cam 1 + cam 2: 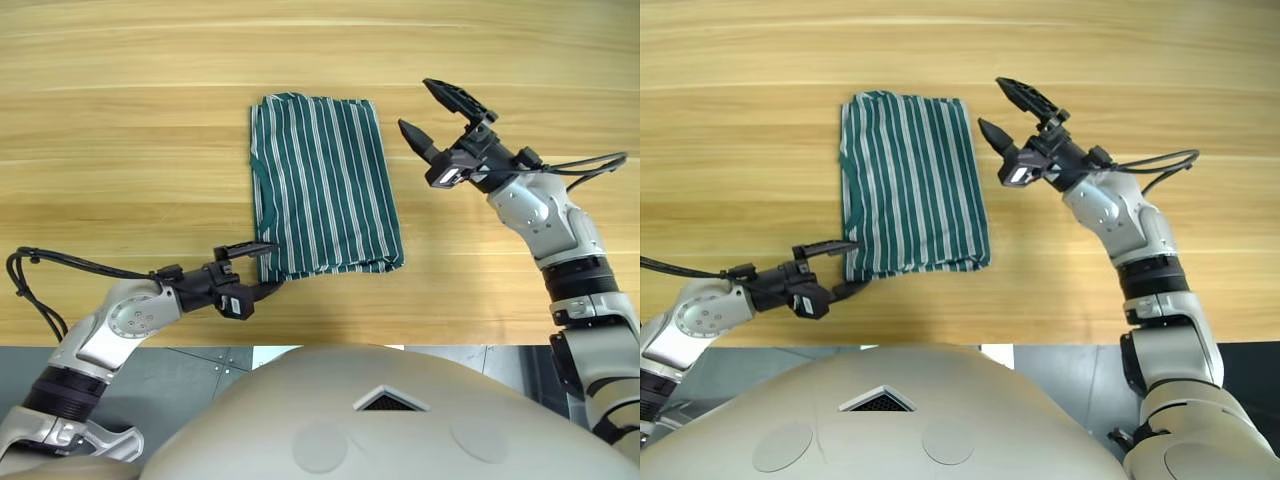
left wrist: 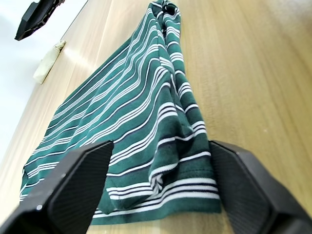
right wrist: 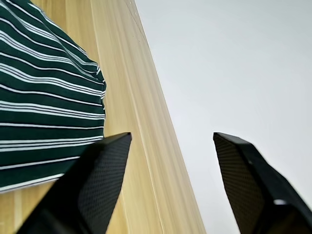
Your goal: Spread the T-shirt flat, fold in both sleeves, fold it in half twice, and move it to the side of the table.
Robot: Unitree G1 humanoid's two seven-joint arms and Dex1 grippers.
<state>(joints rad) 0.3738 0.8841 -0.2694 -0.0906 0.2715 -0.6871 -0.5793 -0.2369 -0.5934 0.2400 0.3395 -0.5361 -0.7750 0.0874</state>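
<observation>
A green T-shirt with white stripes lies folded into a long rectangle on the wooden table. My left gripper is open at the shirt's near left corner, one finger on each side of the hem. My right gripper is open and raised just off the shirt's far right corner, with nothing between its fingers. In the right wrist view that corner of the T-shirt lies beside the fingers.
The table's front edge runs close behind my left gripper. Bare wood stretches to the left, right and far side of the shirt.
</observation>
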